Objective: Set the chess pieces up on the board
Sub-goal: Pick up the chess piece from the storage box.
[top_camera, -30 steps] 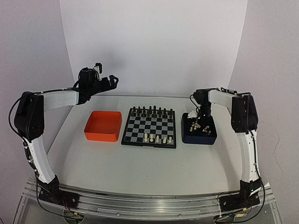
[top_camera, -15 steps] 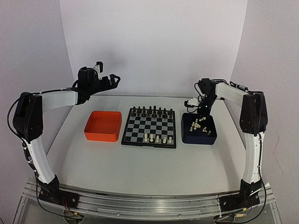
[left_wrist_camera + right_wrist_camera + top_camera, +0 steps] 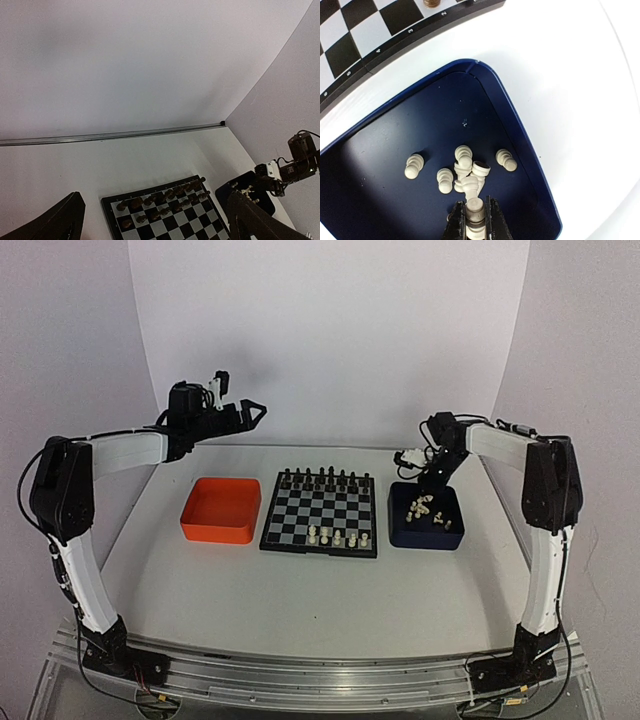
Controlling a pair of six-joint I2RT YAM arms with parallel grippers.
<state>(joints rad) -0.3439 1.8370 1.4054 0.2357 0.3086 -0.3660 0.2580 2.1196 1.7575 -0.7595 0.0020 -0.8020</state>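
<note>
Counting roughly eight loose chess pieces in the dark blue tray; my right gripper pinches one more chess piece above them. Five stand along the near edge of the board. My left gripper gapes empty, high to the left of the board.

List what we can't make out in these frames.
- Right wrist: the type of chess piece in the right claw; fingers and bottom edge hide its lower part.
- Top view: types of chess pieces on the board; too small.
- Left wrist: board's near half, cut off by bottom edge.

Few cream chess pieces upright on board
</note>
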